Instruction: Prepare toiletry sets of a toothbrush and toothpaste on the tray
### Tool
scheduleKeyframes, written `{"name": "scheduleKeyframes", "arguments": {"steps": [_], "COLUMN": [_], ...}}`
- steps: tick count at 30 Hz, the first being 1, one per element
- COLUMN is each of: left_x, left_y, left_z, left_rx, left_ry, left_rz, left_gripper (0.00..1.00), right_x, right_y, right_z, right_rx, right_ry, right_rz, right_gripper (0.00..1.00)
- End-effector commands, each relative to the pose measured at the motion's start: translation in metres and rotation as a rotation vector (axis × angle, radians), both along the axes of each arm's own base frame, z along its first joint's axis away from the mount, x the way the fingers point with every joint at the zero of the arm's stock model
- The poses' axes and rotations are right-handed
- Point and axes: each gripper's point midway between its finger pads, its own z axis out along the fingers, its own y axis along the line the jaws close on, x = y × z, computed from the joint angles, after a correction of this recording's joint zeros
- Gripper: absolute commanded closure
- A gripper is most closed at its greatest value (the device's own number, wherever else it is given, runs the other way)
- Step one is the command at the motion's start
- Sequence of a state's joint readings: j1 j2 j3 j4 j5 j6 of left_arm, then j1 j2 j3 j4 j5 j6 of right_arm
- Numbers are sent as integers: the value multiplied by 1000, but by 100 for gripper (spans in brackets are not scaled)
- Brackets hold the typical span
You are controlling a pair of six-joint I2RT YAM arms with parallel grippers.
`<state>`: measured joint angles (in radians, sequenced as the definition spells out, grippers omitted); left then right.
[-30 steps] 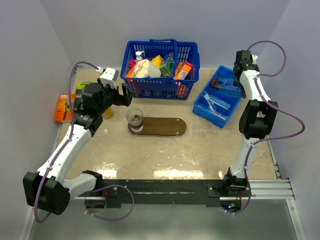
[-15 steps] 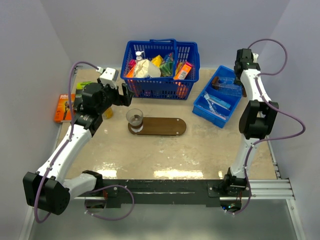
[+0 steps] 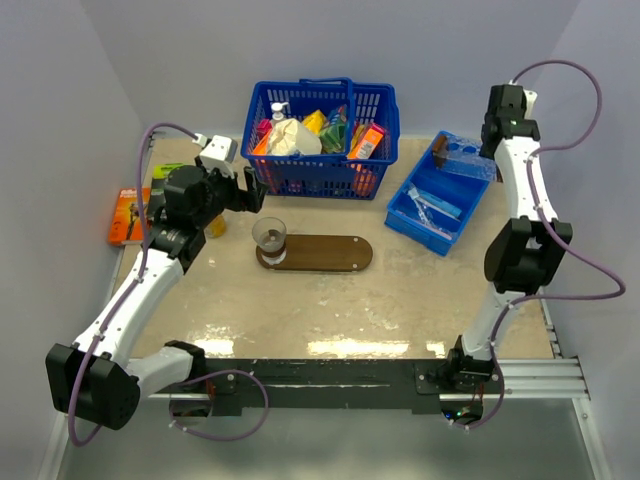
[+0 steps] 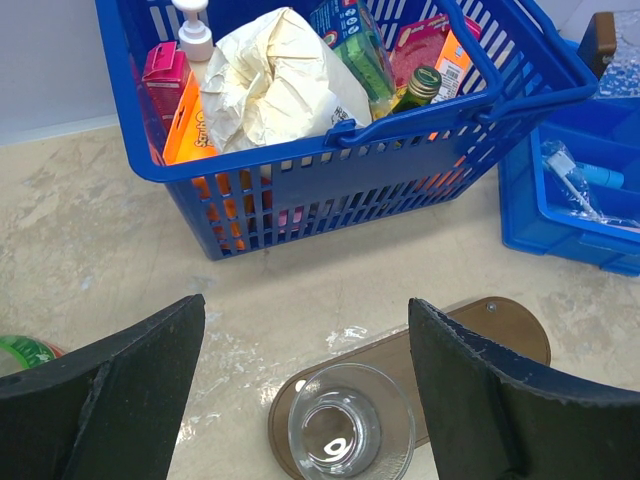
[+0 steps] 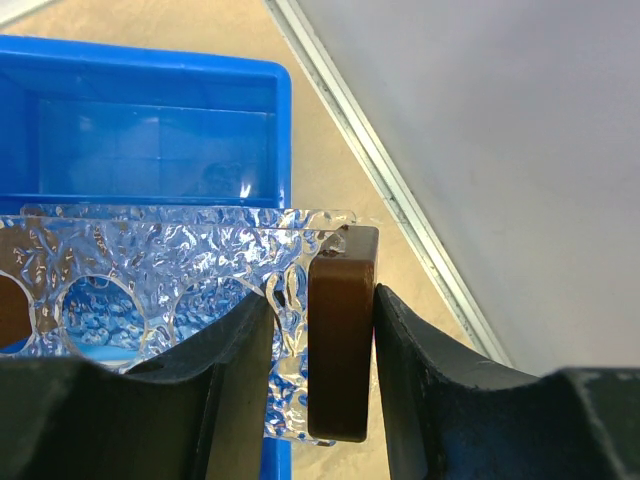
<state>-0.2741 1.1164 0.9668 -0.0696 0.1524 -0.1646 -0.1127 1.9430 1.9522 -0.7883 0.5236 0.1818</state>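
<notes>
Rising since the earlier view, the right end effector (image 5: pixel 320 335) had lifted a clear dimpled holder (image 3: pixel 465 162) above the blue bin (image 3: pixel 415 232), clamped on its brown end block (image 5: pixel 340 290). Nearest me, the tray (image 3: pixel 335 255) lay on the counter (image 3: pixel 330 310), long axis left to right, a glass cup (image 3: pixel 269 236) on its left end. My left end effector (image 4: pixel 305 320) hovered over that cup, spread wide, so the left arm was nearer. Wrapped toiletry items (image 3: pixel 433 208) lay in the bin, well right of the tray.
</notes>
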Motion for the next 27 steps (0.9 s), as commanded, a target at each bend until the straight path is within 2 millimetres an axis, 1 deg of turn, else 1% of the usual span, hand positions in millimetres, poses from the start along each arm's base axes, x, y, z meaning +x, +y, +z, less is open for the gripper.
{"name": "scheduleKeyframes", "arguments": {"steps": [1, 3, 4, 5, 6, 7, 9, 10, 11, 12, 13, 14, 15, 16, 17, 18, 19, 20, 21, 22, 23, 24, 25, 27], "left_x": [1, 2, 2, 2, 2, 2, 3, 3, 4, 4, 3, 4, 3, 4, 4, 4, 4, 5, 5, 5, 6, 6, 6, 6], "left_y": [-2, -2, -2, -2, -2, -2, -1, 0, 0, 0, -1, -2, -2, -2, -3, -3, -4, -3, -4, -3, -3, -2, -2, 2], "left_z": [9, 8, 8, 9, 8, 7, 6, 6, 5, 5, 5, 4, 4, 4, 3, 2, 1, 1, 0, 0, -2, -2, -1, -1], "left_rx": [-6, -6, -6, -6, -6, -5, 0, 0, 1, 1, 1, 0, 0, -1, 0, 1, 1, 2, 2, 3, 7, 10, 12, 19], "left_ry": [-42, -40, -40, -42, -40, -37, -36, -36, -33, -32, -32, -29, -28, -28, -25, -22, -20, -19, -16, -18, -13, -12, -16, -17], "left_rz": [-4, -4, -4, -3, -6, -4, 1, 4, 6, 4, 0, 0, -3, -3, -4, -6, -7, -6, -7, -6, -4, 0, 5, 19], "left_gripper": [13, 13, 13, 13, 13, 13, 13, 13, 13, 13, 13, 13, 13, 13, 13, 13, 13, 13, 14, 14, 14, 14, 14, 14], "right_x": [-4, -6, -10, -10, -9, -14, -15, -21, -22, -26, -32, -34, -38, -43, -47, -50, -52, -56, -58, -58, -62, -64, -66, -71], "right_y": [4, 10, 15, 16, 25, 31, 42, 49, 53, 57, 62, 64, 67, 72, 75, 78, 83, 97, 106, 115, 133, 141, 149, 175], "right_z": [55, 60, 66, 72, 75, 75, 82, 84, 87, 81, 88, 90, 87, 96, 97, 94, 95, 105, 94, 95, 94, 85, 84, 81], "right_rx": [17, 41, 54, 61, 97, 115, 154, 177, 192, 207, 217, 225, 236, 242, 250, 266, 283, 324, 360, 385, 428, 448, 457, 468], "right_ry": [-159, -178, -199, -224, -248, -259, -299, -312, -327, -320, -337, -346, -338, -358, -362, -357, -366, -405, -394, -410, -411, -392, -388, -373], "right_rz": [22, 44, 55, 63, 101, 124, 167, 191, 212, 220, 238, 246, 259, 277, 288, 297, 314, 375, 392, 422, 468, 482, 494, 544], "right_gripper": [100, 100, 100, 100, 100, 100, 100, 100, 100, 100, 100, 100, 100, 100, 100, 100, 100, 100, 100, 100, 100, 100, 100, 100]}}
